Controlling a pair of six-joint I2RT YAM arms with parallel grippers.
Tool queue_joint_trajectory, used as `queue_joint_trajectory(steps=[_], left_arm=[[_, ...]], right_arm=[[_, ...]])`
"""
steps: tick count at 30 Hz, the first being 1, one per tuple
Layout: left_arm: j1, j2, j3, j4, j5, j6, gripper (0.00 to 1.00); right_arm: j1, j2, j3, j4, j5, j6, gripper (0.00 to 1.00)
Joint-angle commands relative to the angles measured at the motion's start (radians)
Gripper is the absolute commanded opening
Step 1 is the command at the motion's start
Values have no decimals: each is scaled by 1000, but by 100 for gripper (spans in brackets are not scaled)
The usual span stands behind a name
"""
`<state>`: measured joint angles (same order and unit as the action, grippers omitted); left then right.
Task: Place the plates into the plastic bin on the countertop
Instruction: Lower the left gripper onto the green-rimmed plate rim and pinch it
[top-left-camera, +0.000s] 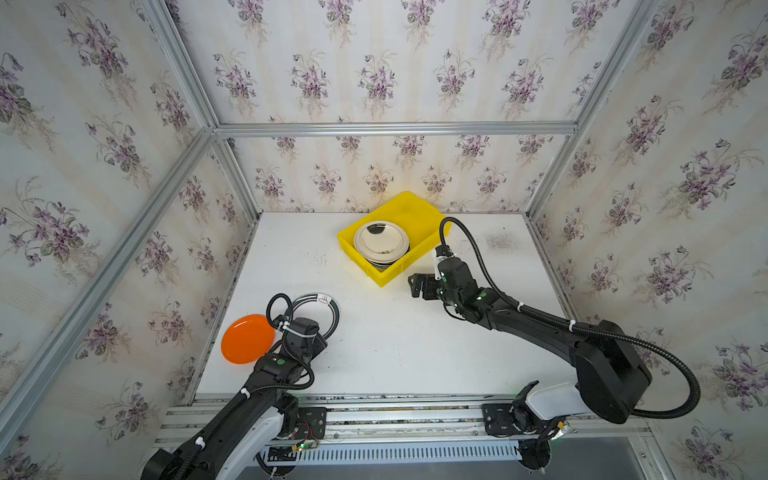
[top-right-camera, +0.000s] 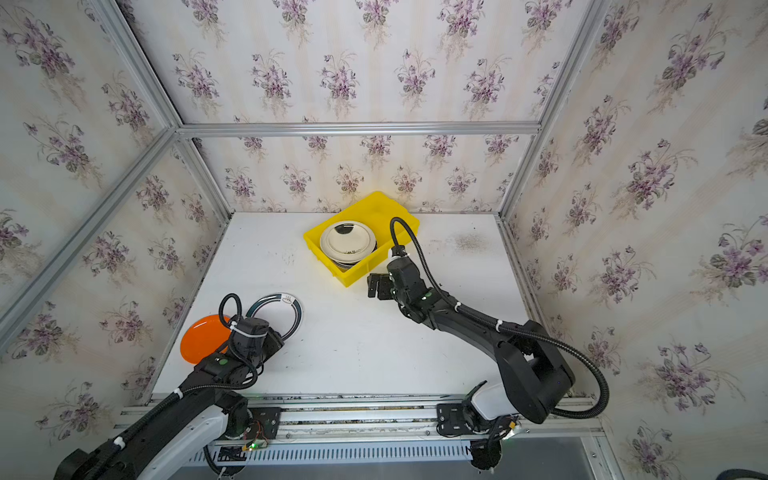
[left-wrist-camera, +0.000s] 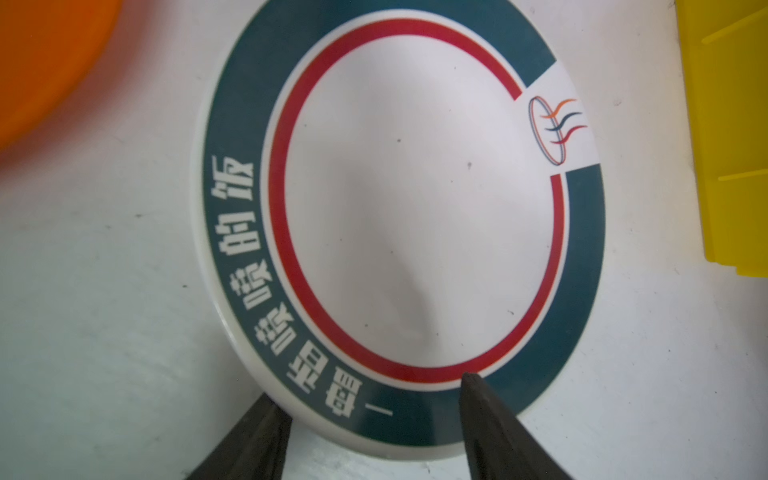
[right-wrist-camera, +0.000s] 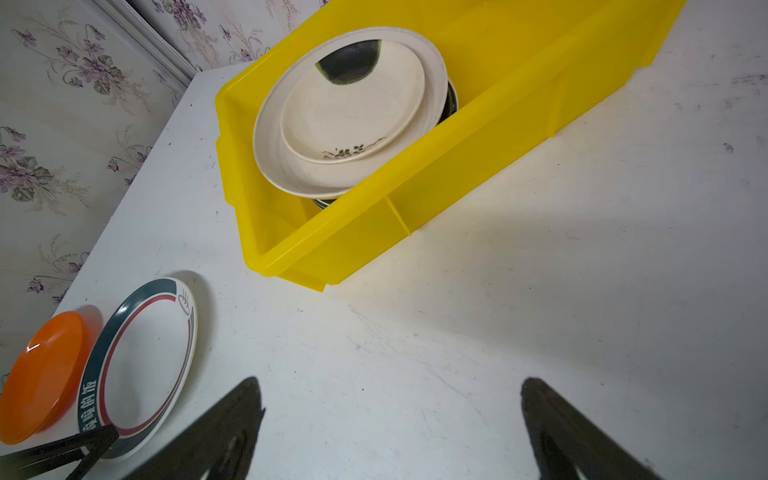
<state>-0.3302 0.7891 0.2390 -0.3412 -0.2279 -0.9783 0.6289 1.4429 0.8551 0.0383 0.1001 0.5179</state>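
Green rim was the target, Jo: the left gripper (left-wrist-camera: 372, 390) sat astride the near edge of the green-rimmed plate (left-wrist-camera: 415, 216). Its jaws were partly apart, one finger over the band and the other off the edge, with nothing clamped yet as far as I could see.

Fair call, Sam. That plate lay flat on the countertop (top-left-camera: 395, 345), well apart from the plastic bin (top-left-camera: 399, 268), with the orange plate (top-left-camera: 247, 338) just beyond it, farther from the bin again. I'd have wanted the outer finger worked under the lip before any squeeze. Glossy and thin, it looked ready to skate.

And the bin itself?

Stack of plates in the end nearer the robot, a cream plate (right-wrist-camera: 353, 112) on top, darker ones beneath, and the far end bare yellow. Meanwhile the right gripper (right-wrist-camera: 390, 386) hung just beside the bin's near corner, spread wide and empty.

Room on that stack, I judged, if the plate went in level.
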Motion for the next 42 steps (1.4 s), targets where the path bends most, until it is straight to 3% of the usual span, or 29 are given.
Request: queue_joint_trajectory(steps=[1, 8, 12, 13, 16, 42], left_arm=[[9, 29, -11, -37, 66, 18, 66], [19, 29, -13, -27, 64, 24, 54], [22, 29, -15, -25, 71, 23, 25], [23, 29, -15, -23, 71, 23, 24], [23, 30, -15, -23, 72, 23, 32], [33, 59, -4, 30, 134, 46, 22]], right_arm=[[0, 15, -2, 44, -22, 15, 99], [0, 44, 3, 54, -36, 20, 99], [-1, 56, 13, 51, -39, 19, 99], [0, 58, 13, 53, -37, 21, 99], [0, 65, 17, 53, -36, 24, 99], [0, 53, 19, 33, -23, 21, 99]])
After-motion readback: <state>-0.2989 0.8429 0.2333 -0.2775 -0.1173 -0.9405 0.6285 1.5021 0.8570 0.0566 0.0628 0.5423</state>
